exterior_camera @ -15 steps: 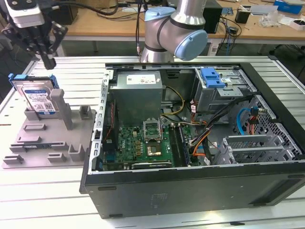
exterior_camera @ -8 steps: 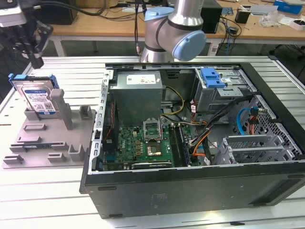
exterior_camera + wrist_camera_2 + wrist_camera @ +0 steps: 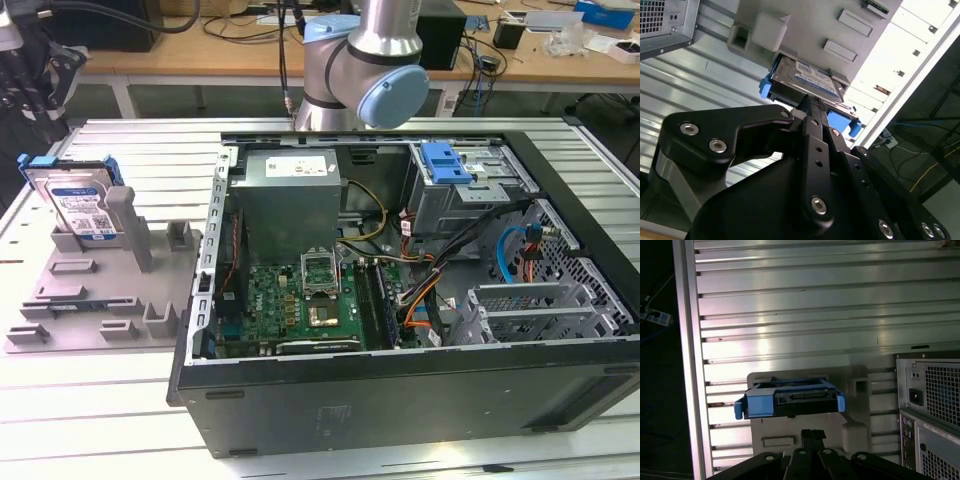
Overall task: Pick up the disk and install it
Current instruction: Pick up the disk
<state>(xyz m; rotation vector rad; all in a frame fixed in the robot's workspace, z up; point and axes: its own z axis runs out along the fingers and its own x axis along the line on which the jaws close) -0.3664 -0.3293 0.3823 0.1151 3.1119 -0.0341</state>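
The disk (image 3: 78,205) leans upright in the grey holder (image 3: 110,290) at the exterior view's left, silver with a white-and-blue label and blue side rails. In the second wrist view the disk (image 3: 807,80) lies just past my gripper (image 3: 812,102), whose black fingers are pressed together with nothing between them. The first wrist view shows the disk's (image 3: 790,400) connector end and blue rails, with the gripper (image 3: 813,432) a short way off it and not touching. The robot arm (image 3: 365,60) rises behind the computer case.
An open computer case (image 3: 400,390) takes up the middle of the slatted metal table (image 3: 120,420), with a motherboard, cables and a drive cage carrying a bright blue latch piece (image 3: 445,160). The case's rear panel (image 3: 930,405) stands close beside the holder (image 3: 860,430).
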